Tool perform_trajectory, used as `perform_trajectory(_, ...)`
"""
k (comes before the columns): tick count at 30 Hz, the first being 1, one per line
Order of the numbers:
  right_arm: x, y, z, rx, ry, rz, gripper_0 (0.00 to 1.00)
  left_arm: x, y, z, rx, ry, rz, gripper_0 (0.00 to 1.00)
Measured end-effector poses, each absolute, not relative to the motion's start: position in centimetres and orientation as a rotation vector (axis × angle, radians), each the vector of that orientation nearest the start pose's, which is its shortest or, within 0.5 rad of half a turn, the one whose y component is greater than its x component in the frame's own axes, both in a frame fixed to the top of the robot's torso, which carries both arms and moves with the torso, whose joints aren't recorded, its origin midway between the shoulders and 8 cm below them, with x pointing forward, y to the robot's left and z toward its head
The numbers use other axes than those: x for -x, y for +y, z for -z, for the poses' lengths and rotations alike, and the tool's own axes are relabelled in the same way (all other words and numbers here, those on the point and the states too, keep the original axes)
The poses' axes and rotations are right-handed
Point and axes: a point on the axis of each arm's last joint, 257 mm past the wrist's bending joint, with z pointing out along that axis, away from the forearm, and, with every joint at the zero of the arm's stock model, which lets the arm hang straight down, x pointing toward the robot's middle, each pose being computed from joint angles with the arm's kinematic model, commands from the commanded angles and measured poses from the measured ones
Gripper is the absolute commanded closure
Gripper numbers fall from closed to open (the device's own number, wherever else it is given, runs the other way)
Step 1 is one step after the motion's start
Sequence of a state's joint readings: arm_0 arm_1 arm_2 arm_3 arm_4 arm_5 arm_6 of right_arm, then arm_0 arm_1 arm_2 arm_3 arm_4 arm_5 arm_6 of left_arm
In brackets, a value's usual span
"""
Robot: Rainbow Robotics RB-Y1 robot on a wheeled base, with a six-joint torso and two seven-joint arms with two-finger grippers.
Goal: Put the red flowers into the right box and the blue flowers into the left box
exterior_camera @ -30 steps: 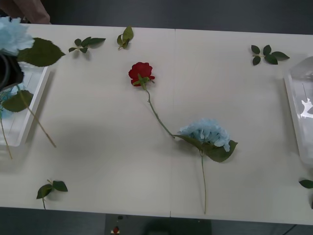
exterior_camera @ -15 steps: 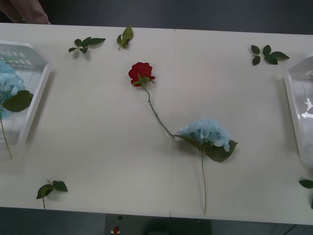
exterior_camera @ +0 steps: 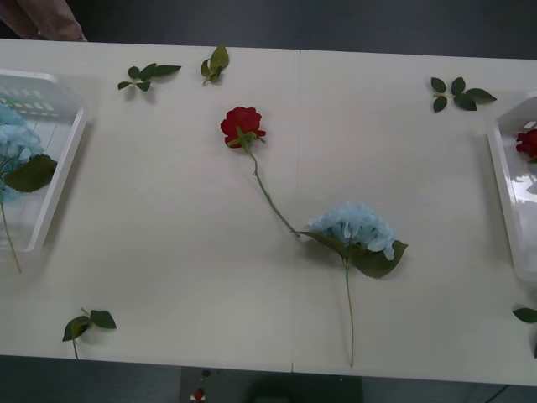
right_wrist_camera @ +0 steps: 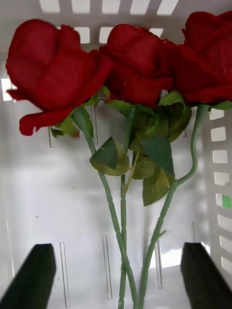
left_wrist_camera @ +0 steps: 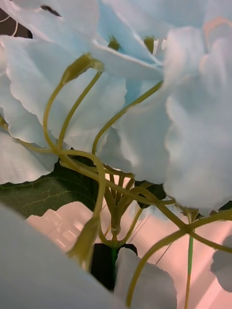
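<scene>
1. The right gripper (right_wrist_camera: 117, 245) is hanging over the right box (exterior_camera: 497, 172) with its black fingers (right_wrist_camera: 34, 275) spread wide and holding nothing. Three red flowers (right_wrist_camera: 130, 63) are lying in the box beneath it, their stems running between the fingers.
2. The drop looks done, so I am judging a straight lift best. That way the open fingers are not dragging those stems out over the rim.
3. The left gripper is sitting close among the blue flowers (left_wrist_camera: 96, 96) at the left box (exterior_camera: 59, 180) — whether it is gripping anything I cannot tell.
4. One red flower (exterior_camera: 242, 126) is lying mid-table, head towards the far edge. Its stem is slanting towards the robot and to the right.
5. That stem's tip is meeting the leaves of a blue flower (exterior_camera: 352, 225), so a grip at mid-stem, across it, looks safest.
6. The blue one is pointing its head away too — its long stem is running almost straight towards the near edge.
</scene>
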State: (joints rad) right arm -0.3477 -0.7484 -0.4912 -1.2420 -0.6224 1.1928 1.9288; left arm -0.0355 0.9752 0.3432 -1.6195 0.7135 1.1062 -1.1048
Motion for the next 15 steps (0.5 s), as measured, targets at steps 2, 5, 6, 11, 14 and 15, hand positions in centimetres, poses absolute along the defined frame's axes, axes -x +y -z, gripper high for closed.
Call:
perform_trajectory(2,-49.1,-58.8,21.7,-0.169,2.400,0.186,0.00,-45.2,59.3,17.9,0.672,2.219,-0.139,0.96)
perform_trajectory(5,-49.0,-58.2,22.0,-0.166,2.412,0.153,0.00,-45.4,59.0,18.9,0.665,2.232,-0.129,0.92)
perform_trajectory(6,-48.9,-57.8,22.2,-0.165,2.424,0.133,0.00,-45.4,58.9,19.0,0.664,2.234,-0.129,0.89)
perform_trajectory(11,-47.7,-55.3,22.9,-0.146,2.503,0.010,0.00,-45.4,58.9,19.0,0.664,2.233,-0.129,0.47)
perform_trajectory(14,-47.3,-54.4,22.0,-0.123,2.537,-0.036,0.00,-45.4,58.9,19.0,0.664,2.233,-0.129,0.28)
perform_trajectory(15,-47.3,-54.0,21.4,-0.112,2.545,-0.051,0.00,-45.4,58.9,18.9,0.662,2.229,-0.128,0.24)
